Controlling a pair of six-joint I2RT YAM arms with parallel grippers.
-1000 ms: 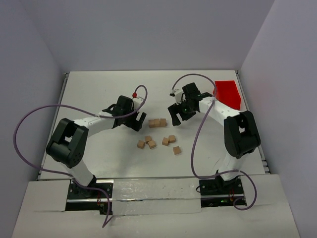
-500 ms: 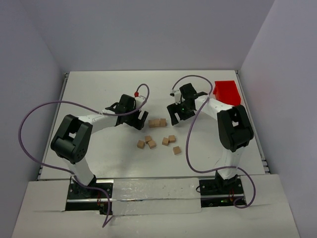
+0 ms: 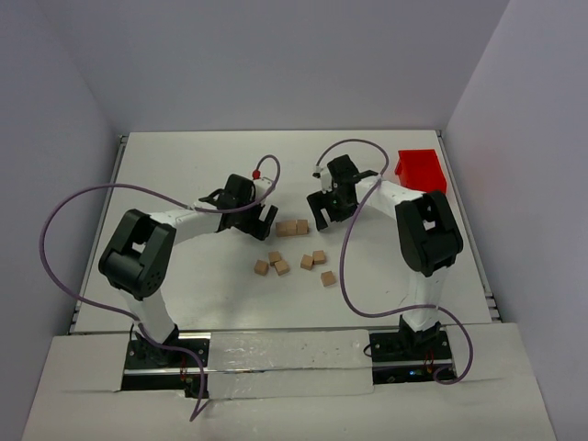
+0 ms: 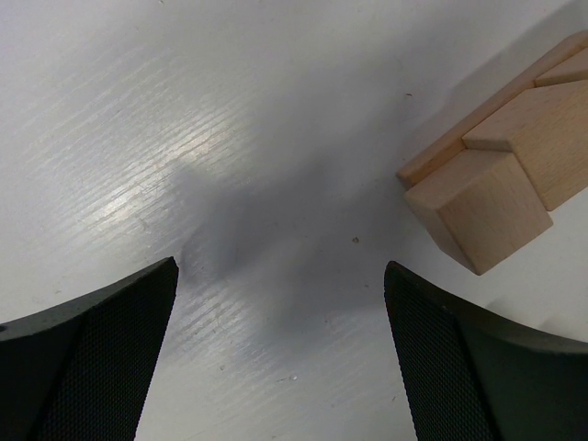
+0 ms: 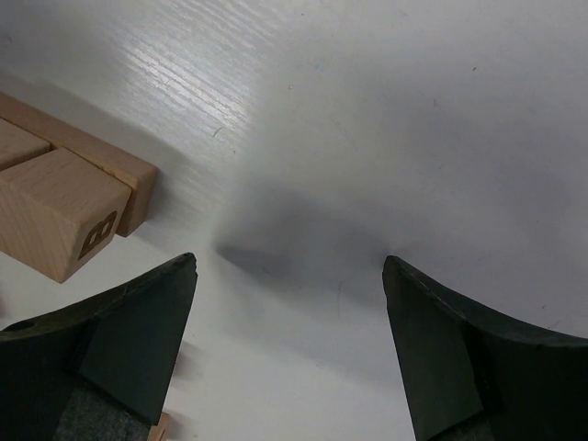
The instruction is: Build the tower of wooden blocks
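Nearest the arm bases, six loose wood blocks (image 3: pixel 282 266) lie scattered on the table (image 3: pixel 175 170), just on the near side of the tower (image 3: pixel 292 227). The right arm's purple cable (image 3: pixel 343 266) hangs close to the right of them. If that arm swings, the cable could drag across the nearest cube and knock it out of place.

The tower is so far only a short row about three cubes wide. The wrist views hint at a second layer or a second row beside it, but I cannot tell which.

The left fingers (image 3: pixel 261 224) sit low just left of the tower, spread as wide as they go, with only bare table between them. The right fingers (image 3: pixel 322 214) sit just right of it, also spread wide and holding nothing.

Because both sets bracket the tower so closely, the main risk is probably a sideways drift or a careless lift. Either could nudge an end cube and skew the row.

The cubes are far smaller than the fingers. A grasp among the scattered ones could catch two neighbours at once, or pinch one by its corners so that it twists. If both arms reach to the near side of the tower together, they may also cross paths.

Far to the right and behind the tower stands a red bin (image 3: pixel 421 172), well clear.
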